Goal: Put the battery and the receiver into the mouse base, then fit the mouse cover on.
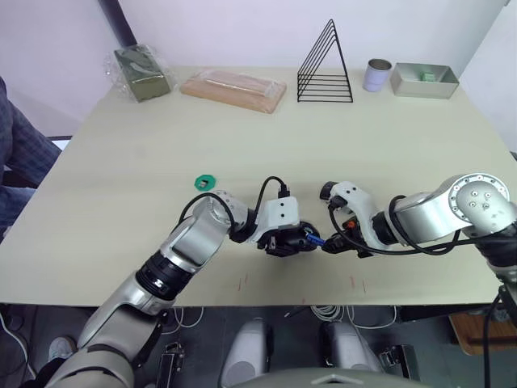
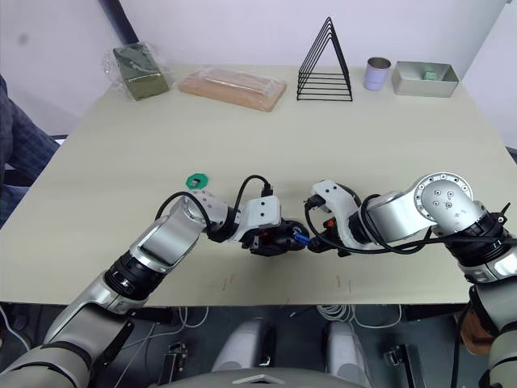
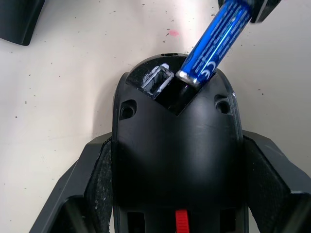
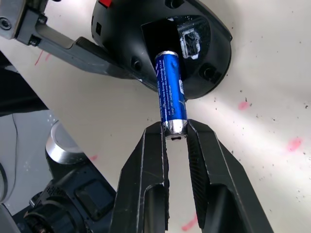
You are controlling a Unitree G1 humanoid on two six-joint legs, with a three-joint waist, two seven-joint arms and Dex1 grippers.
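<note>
The black mouse base [image 3: 177,160] lies on the table near its front edge, and my left gripper [image 1: 291,241] is shut on its two sides, fingers [image 3: 92,194] pressed against it. A red patch shows on its top. My right gripper [image 4: 175,133] is shut on the silvery rear end of the blue battery [image 4: 170,90]. The battery [image 3: 216,43] is tilted, with its front end just inside the open compartment of the base [image 4: 160,39]. A small pale-rimmed rectangular slot [image 3: 158,80] sits beside that compartment. The receiver lies on a green disc, and the mouse cover is partly in view behind my right gripper.
A flat green disc [image 1: 205,182] lies left of the grippers. Along the far edge stand a wrapped green packet [image 1: 141,73], a wrapped wooden board [image 1: 234,89], a black wire rack [image 1: 325,65], a metal cup [image 1: 376,74] and a metal tray [image 1: 424,79]. A person's leg [image 1: 16,153] is at the left.
</note>
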